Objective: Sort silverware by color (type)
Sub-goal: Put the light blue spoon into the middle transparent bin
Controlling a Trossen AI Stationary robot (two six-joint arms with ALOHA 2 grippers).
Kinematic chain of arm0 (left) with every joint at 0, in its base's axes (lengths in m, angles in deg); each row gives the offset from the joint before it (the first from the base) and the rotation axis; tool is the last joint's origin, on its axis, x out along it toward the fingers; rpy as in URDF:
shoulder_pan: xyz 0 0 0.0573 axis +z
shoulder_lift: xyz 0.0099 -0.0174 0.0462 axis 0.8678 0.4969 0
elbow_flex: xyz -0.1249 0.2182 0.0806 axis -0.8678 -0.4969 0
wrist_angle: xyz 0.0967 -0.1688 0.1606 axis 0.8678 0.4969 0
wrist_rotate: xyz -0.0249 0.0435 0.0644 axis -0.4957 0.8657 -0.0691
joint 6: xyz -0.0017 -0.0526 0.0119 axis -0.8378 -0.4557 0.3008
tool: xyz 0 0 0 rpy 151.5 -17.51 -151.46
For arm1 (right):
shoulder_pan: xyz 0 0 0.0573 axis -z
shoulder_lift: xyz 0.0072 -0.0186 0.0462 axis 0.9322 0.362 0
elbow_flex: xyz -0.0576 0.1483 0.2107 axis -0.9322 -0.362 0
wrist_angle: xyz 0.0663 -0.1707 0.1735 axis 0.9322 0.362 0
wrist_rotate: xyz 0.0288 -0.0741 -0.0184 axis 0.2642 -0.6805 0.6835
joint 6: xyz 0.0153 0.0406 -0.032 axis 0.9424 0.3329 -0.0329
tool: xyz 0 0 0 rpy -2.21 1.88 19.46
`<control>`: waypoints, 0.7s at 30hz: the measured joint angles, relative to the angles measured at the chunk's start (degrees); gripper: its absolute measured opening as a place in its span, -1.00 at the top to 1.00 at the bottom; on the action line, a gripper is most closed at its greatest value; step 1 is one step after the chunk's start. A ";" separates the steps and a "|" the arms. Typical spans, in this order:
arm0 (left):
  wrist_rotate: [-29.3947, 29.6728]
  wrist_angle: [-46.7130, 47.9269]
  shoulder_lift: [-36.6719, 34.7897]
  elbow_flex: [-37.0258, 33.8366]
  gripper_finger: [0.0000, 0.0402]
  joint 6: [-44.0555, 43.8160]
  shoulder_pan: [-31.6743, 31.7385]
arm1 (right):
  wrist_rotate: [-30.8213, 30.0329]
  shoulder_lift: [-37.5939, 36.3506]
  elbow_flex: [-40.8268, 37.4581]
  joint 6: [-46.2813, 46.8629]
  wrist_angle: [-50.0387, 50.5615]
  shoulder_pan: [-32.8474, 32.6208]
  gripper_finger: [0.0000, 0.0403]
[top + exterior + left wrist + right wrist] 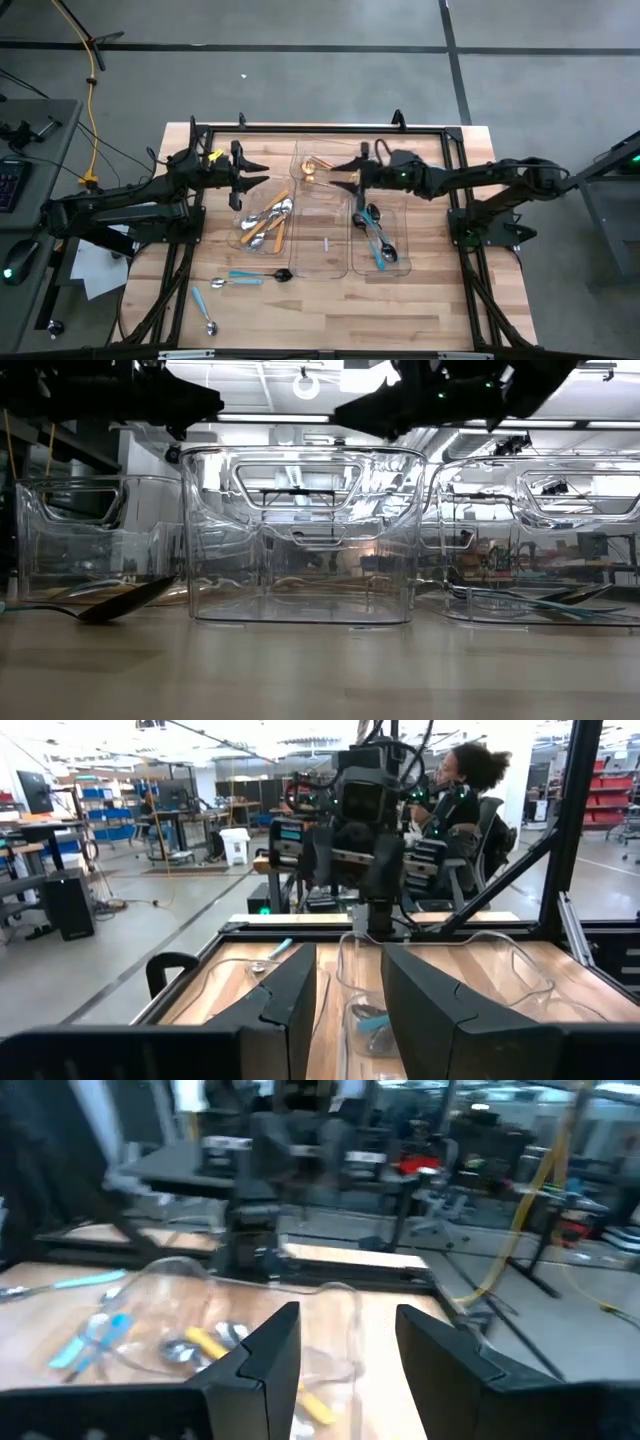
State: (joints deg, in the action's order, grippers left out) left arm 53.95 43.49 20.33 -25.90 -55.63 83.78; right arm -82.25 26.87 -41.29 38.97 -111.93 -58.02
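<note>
Table (pixel 420 300) carried four clear trays (pixel 325 262). Left gripper (pixel 262 175) hovered over left tray's far end, fingers apart, empty. Right gripper (pixel 337 170) hung above middle tray, fingers apart, empty. Orange spoons (pixel 268 225) lay in left tray, gold (pixel 318 170) in the one behind middle, blue (pixel 378 238) in right; three pieces (pixel 232 281) lay loose on table.

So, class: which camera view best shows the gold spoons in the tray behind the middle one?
The high view: looking straight down, it shows the gold spoons lying in the tray behind the middle one. The low view shows that tray only as clear walls with no gold visible. Neither wrist view shows them clearly.
</note>
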 joint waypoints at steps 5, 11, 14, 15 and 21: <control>0.00 -0.02 -0.02 0.00 0.48 0.56 0.00 | -0.56 -7.61 -7.53 1.16 -5.04 2.02 0.25; 0.00 -0.48 -0.02 0.00 0.48 1.43 0.00 | -0.52 -14.03 -16.36 1.67 -13.93 2.78 0.25; 0.01 -0.54 0.00 0.00 0.48 1.51 0.00 | -0.50 -14.69 -17.10 2.32 -15.57 2.76 0.25; 0.02 -0.59 0.00 0.00 0.48 1.51 0.00 | -0.48 -14.67 -17.04 2.51 -15.65 2.76 0.25; 0.21 -0.74 0.00 0.00 0.48 1.53 0.00 | -0.47 -14.56 -16.29 2.31 -13.88 2.72 0.25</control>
State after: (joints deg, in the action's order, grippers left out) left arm 54.16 42.74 20.33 -25.90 -54.10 83.78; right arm -82.72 12.31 -57.58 41.27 -125.81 -55.30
